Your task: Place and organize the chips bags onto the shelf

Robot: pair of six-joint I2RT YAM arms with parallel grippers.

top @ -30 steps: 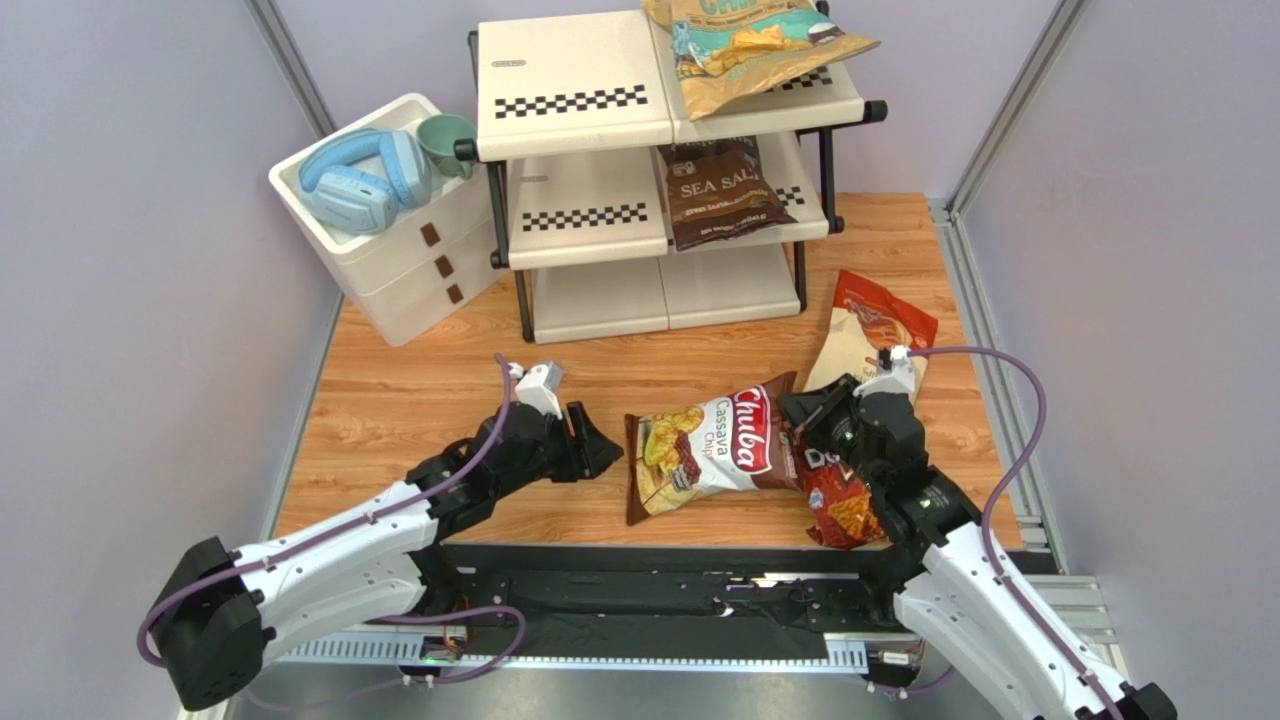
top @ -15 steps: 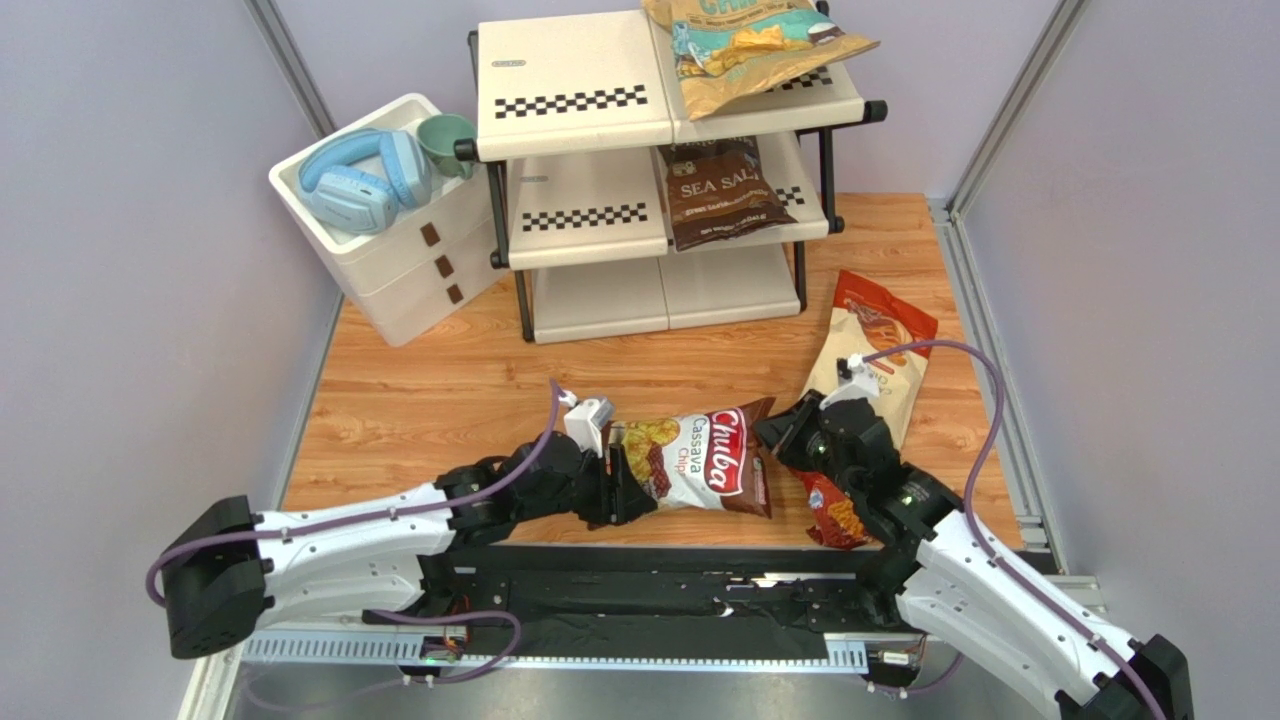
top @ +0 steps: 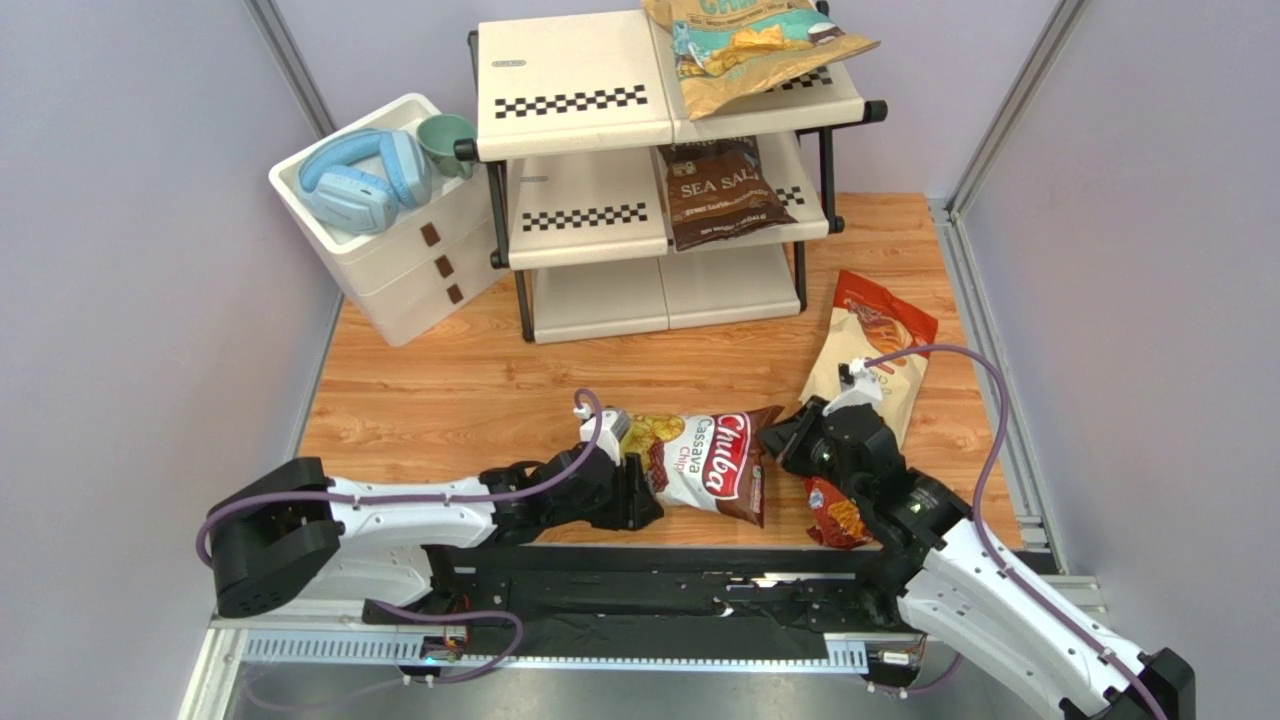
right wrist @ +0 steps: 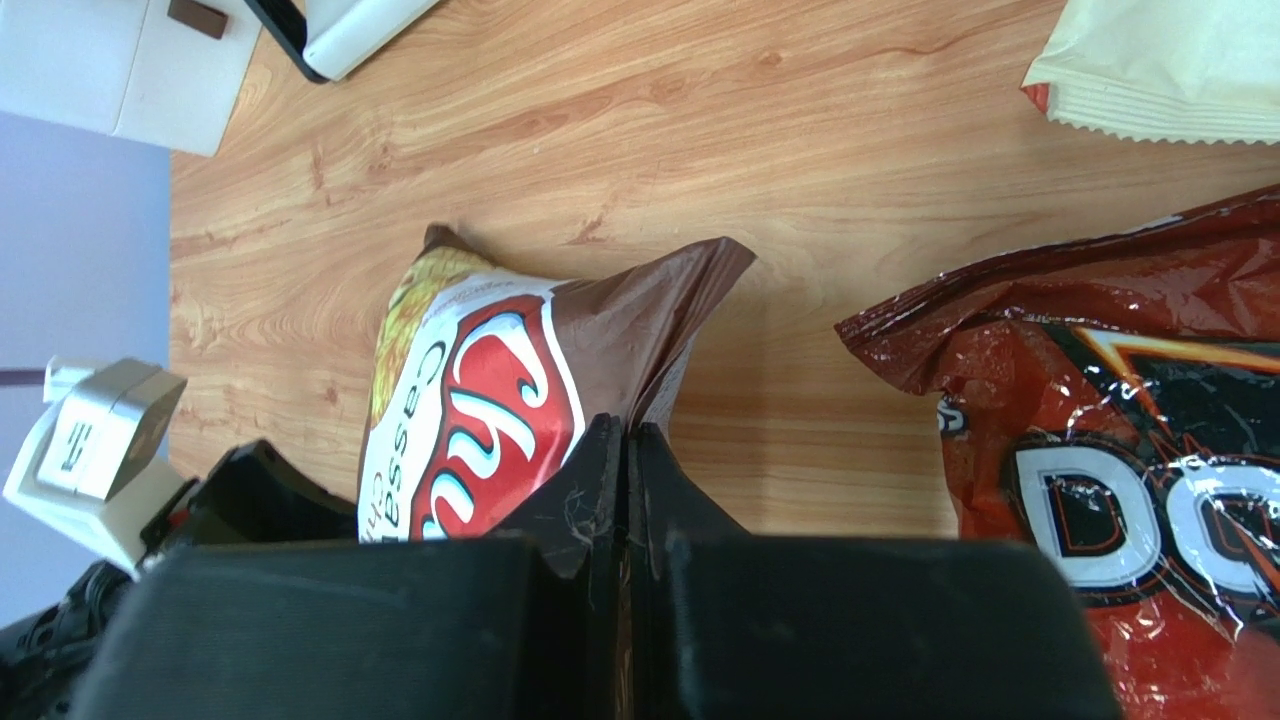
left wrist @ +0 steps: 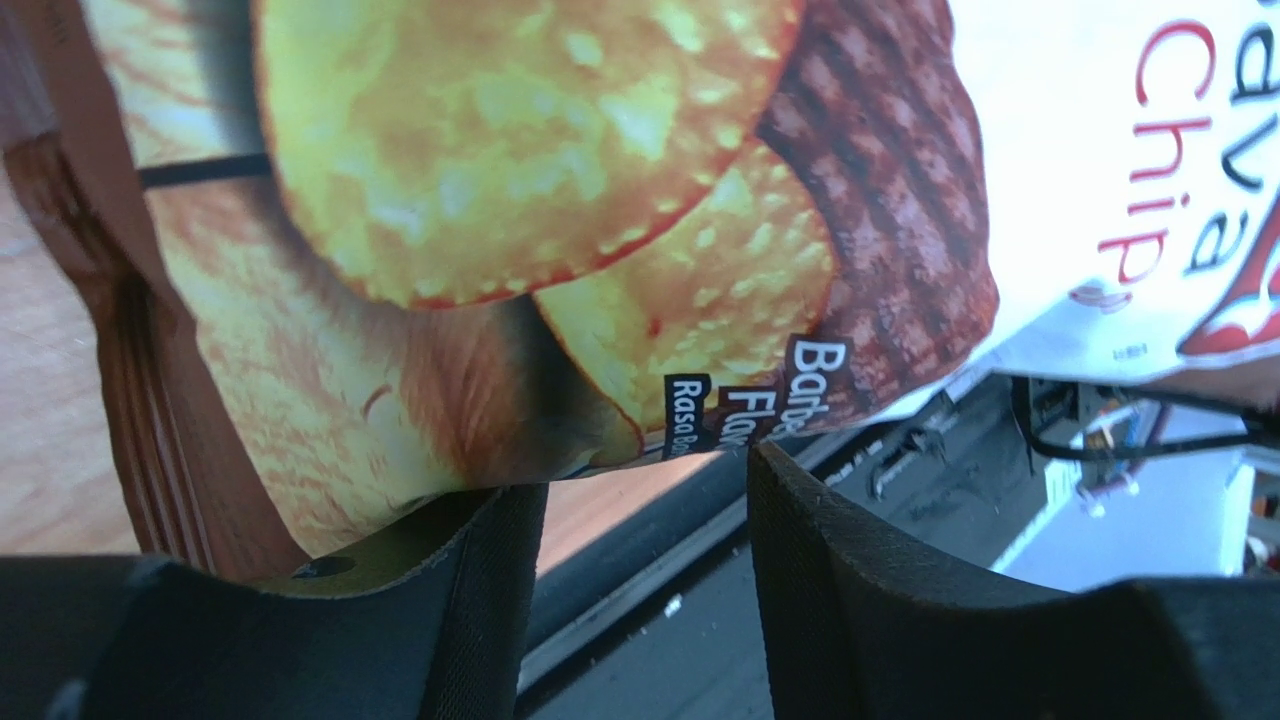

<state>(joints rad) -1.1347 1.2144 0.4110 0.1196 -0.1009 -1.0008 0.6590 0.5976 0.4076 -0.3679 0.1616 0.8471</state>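
While right hand (top: 778,440) pinches the Chuba bag (top: 706,462) corner, left hand (top: 639,488) sits spread at its far end; clamp next, then lift to shelf (top: 579,98).

Table (top: 436,393) — shelf (top: 564,78), drawer box (top: 394,267), bags (top: 875,342)

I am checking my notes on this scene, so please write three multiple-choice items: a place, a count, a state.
1. On the cream three-tier shelf with black frame, the crinkly dark brown "Sea Salt" chips bag lies on: A) bottom tier; B) middle tier; C) top tier.
2. Chips bags on the wooden table: A) three; B) one; C) five.
3. The right gripper is: A) wide open; B) hidden; C) shut.
B: it rests there. A: the white-red bag, the red bag, the cream bag. C: its fingers touch.
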